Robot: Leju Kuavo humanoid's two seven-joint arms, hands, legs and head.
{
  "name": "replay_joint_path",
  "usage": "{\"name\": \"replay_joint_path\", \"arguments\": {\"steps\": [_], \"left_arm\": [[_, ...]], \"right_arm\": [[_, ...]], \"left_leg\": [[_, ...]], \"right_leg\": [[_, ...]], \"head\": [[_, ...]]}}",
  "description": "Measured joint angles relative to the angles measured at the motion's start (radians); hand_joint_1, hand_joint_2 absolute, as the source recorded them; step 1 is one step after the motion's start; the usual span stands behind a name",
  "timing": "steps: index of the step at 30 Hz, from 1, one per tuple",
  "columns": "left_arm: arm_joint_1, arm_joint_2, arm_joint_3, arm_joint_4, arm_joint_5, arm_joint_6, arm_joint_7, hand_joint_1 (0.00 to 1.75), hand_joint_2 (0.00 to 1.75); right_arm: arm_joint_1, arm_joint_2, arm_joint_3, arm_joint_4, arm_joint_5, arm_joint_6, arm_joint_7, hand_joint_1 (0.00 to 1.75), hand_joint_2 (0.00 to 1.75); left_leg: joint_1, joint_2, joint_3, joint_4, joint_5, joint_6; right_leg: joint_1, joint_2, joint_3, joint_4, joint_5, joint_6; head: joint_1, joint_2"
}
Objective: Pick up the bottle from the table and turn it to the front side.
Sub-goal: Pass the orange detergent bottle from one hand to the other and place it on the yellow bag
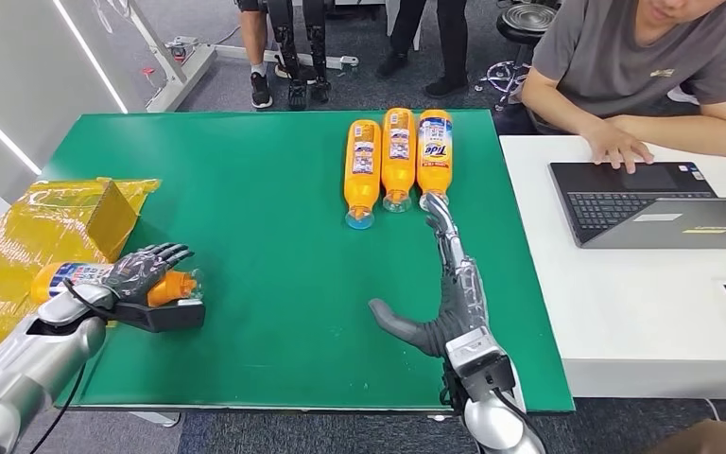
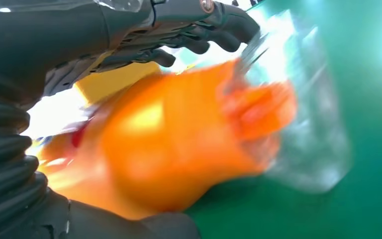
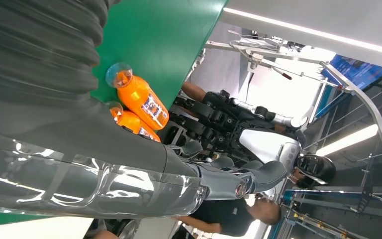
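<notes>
Bottle [image 1: 104, 279]: orange, lying on its side at the left edge of the green desk [image 1: 274, 284], clear cap end pointing toward desk centre, label end toward the yellow wrapped box [image 1: 52, 232] just beside it. Left robot hand [image 1: 142, 284] is open around it: dark fingers [image 1: 156, 260] stretched out over the top of the body, thumb under/along the near side. Can't tell if the bottle is lifted or resting on the desk. In the left wrist view the bottle [image 2: 179, 149] is blurred, orange body and clear cap inside the open left robot hand, fingers stretched over it, green surface behind.

Right robot hand [image 1: 444, 293] is held up above the desk, spread, holding nothing; thumb sticks out toward desk centre, fingers stretched straight ahead. Fingertips [image 1: 435, 203] overlap in the head view with the cap end of the nearest of three orange bottles [image 1: 398, 156]; they are well above it, not touching. The three lie side by side at the far edge of the desk, caps toward the robot; the rightmost shows a Tide label, the other two show small-print labels. Right wrist view: right robot hand [image 3: 214, 172] extended, fingers apart, two of the orange bottles [image 3: 139, 104] visible past it on the green top.

White desk [image 1: 643, 312] abuts on the right, open laptop [image 1: 652, 203] on it, a seated person [image 1: 652, 66] in a grey shirt with one hand on the keyboard. Legs of standing people behind the far edge.
</notes>
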Motion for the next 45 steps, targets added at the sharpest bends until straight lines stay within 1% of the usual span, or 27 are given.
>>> {"name": "replay_joint_path", "arguments": {"steps": [5,9,15,19,22,24,27,29,33,37,40,42,45], "left_arm": [[0.091,0.077,0.033,-0.131,0.013,0.018,0.026,0.0,1.75],[0.143,0.116,0.055,-0.211,-0.005,0.013,0.048,0.0,1.75],[0.179,0.143,0.071,-0.268,-0.016,0.014,0.057,0.0,1.75],[0.204,0.157,0.084,-0.305,-0.034,0.034,0.069,0.0,1.75],[0.234,0.17,0.111,-0.351,-0.044,0.072,0.076,0.0,1.75],[0.258,0.176,0.142,-0.391,-0.049,0.128,0.081,0.0,1.75],[0.3,0.176,0.206,-0.463,-0.053,0.257,0.097,0.0,1.75],[0.333,0.17,0.266,-0.521,-0.055,0.342,0.105,0.0,1.75],[0.394,0.152,0.395,-0.632,-0.024,0.439,0.084,0.0,1.75],[0.444,0.133,0.505,-0.731,0.036,0.476,0.044,0.0,1.75],[0.474,0.112,0.573,-0.795,0.159,0.481,0.002,0.0,1.75],[0.487,0.096,0.612,-0.835,0.25,0.478,-0.022,0.0,1.75],[0.501,0.076,0.65,-0.875,0.286,0.476,-0.032,0.0,1.75]], "right_arm": [[0.012,0.0,-0.008,-0.013,0.003,0.0,0.001,0.0,1.75],[0.022,0.0,-0.013,-0.023,0.006,0.003,0.002,0.0,1.75],[0.029,0.0,-0.015,-0.029,0.008,0.003,0.004,0.0,1.75],[0.035,0.0,-0.02,-0.034,0.012,0.008,0.009,0.0,1.75],[0.044,0.0,-0.024,-0.039,0.018,0.014,0.01,0.0,1.75],[0.052,0.0,-0.025,-0.043,0.021,0.017,0.01,0.0,1.75],[0.063,0.0,-0.027,-0.049,0.02,0.022,0.011,0.0,1.75],[0.068,0.0,-0.027,-0.051,0.016,0.026,0.012,0.0,1.75],[0.074,0.0,-0.027,-0.05,0.005,0.036,0.012,0.0,1.75],[0.076,0.0,-0.027,-0.05,-0.006,0.038,0.011,0.0,1.75],[0.076,0.0,-0.025,-0.047,-0.018,0.038,0.011,0.0,1.75],[0.075,0.0,-0.022,-0.043,-0.024,0.038,0.011,0.0,1.75],[0.075,0.0,-0.019,-0.038,-0.026,0.037,0.011,0.0,1.75]], "left_leg": [[0.0,0.001,0.001,0.0,0.0,0.0],[0.0,0.001,0.0,0.0,0.0,0.0],[0.0,0.001,0.0,0.0,0.0,0.0],[0.0,0.001,0.0,0.0,0.0,-0.001],[0.0,0.001,-0.001,0.0,0.0,-0.001],[0.0,0.001,-0.002,0.0,0.0,-0.001],[0.0,0.001,-0.002,0.0,-0.001,-0.001],[0.0,0.001,-0.002,0.0,-0.001,-0.001],[0.0,0.001,-0.003,0.0,-0.001,-0.001],[0.0,0.001,-0.003,0.0,-0.001,-0.001],[0.0,0.001,-0.003,0.0,-0.001,-0.001],[0.0,0.001,-0.003,0.0,-0.001,-0.001],[0.0,0.001,-0.003,0.0,-0.001,-0.001]], "right_leg": [[0.0,0.001,0.0,0.0,0.0,0.0],[0.0,0.001,0.0,0.0,-0.001,-0.001],[0.0,0.001,0.0,0.0,-0.001,-0.001],[0.0,0.001,-0.001,0.0,-0.001,-0.001],[0.0,0.001,-0.002,0.0,-0.001,-0.001],[0.0,0.001,-0.003,0.0,-0.001,-0.001],[0.0,0.001,-0.003,0.0,-0.001,-0.001],[0.0,0.001,-0.003,-0.001,-0.001,-0.001],[0.0,0.001,-0.004,-0.001,-0.001,-0.001],[0.0,0.001,-0.003,-0.001,-0.001,-0.001],[0.0,0.001,-0.003,-0.001,-0.001,-0.001],[0.0,0.001,-0.003,-0.001,-0.001,-0.001],[0.0,0.001,-0.003,-0.001,-0.001,-0.001]], "head": [[0.0,0.0],[0.0,0.0],[0.0,0.0],[0.0,0.0],[0.0,0.0],[0.0,0.0],[0.0,0.0],[0.0,0.0],[0.0,0.0],[0.0,0.0],[0.0,0.0],[0.0,0.0],[0.0,0.0]]}}
